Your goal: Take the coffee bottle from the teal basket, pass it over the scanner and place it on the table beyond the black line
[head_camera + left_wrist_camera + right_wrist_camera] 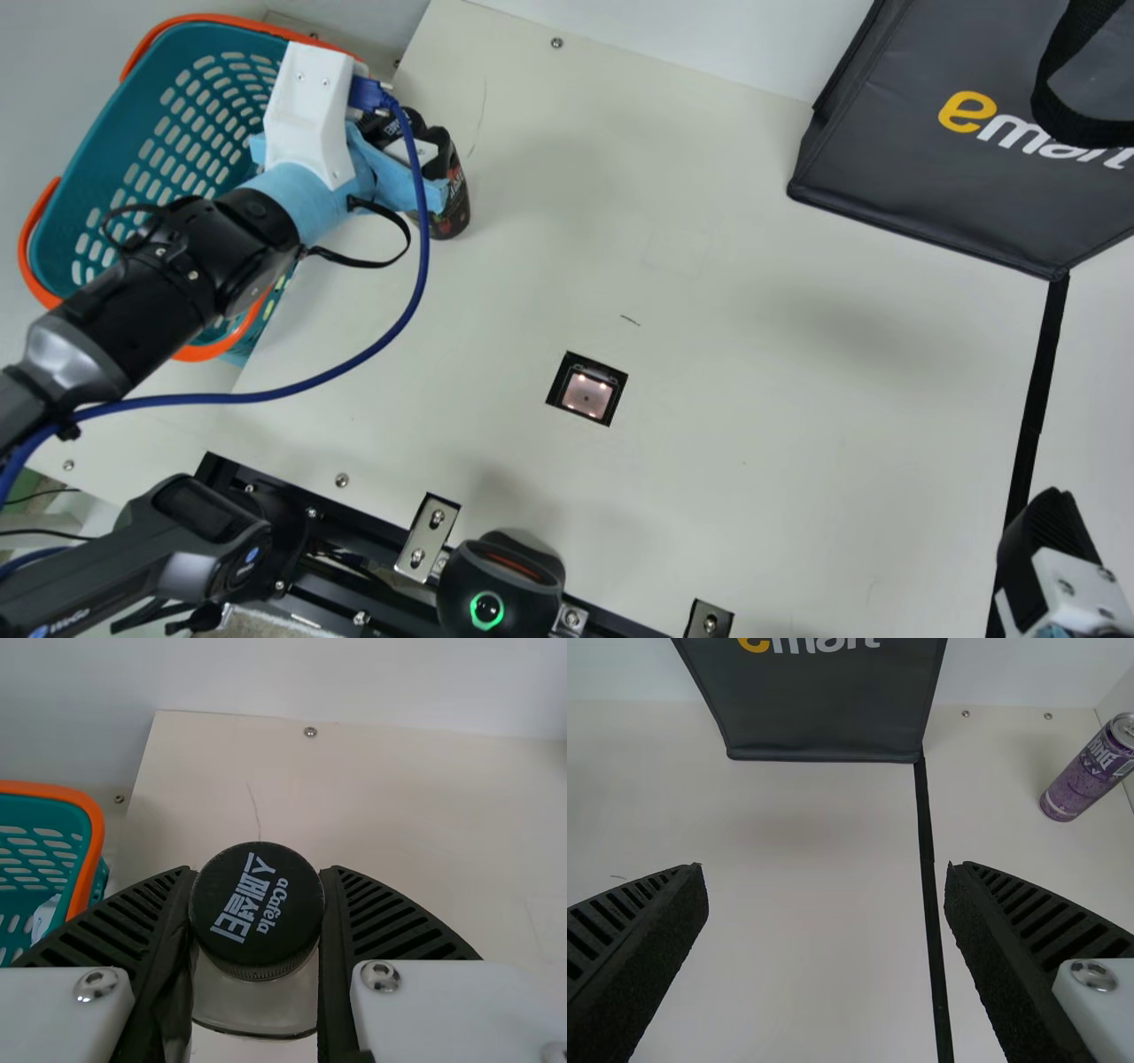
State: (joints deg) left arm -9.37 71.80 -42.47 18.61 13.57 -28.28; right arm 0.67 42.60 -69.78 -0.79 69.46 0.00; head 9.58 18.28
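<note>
My left gripper (403,133) is beside the teal basket (115,124), shut on the coffee bottle (454,208), whose dark lower part shows below the fingers in the main view. In the left wrist view the bottle's black cap (257,908) sits between both fingers of the left gripper (257,921). The scanner window (587,392) is set in the middle of the table. My right gripper (1045,532) is at the lower right by the black line (1036,390); in the right wrist view that gripper (826,877) stands open, nothing between its fingers.
A dark shopping bag (966,168) stands at the back right, its corner at the black line's far end. Beyond the line is a purple can (1090,771). A black device with a green ring (500,589) is at the table's front edge.
</note>
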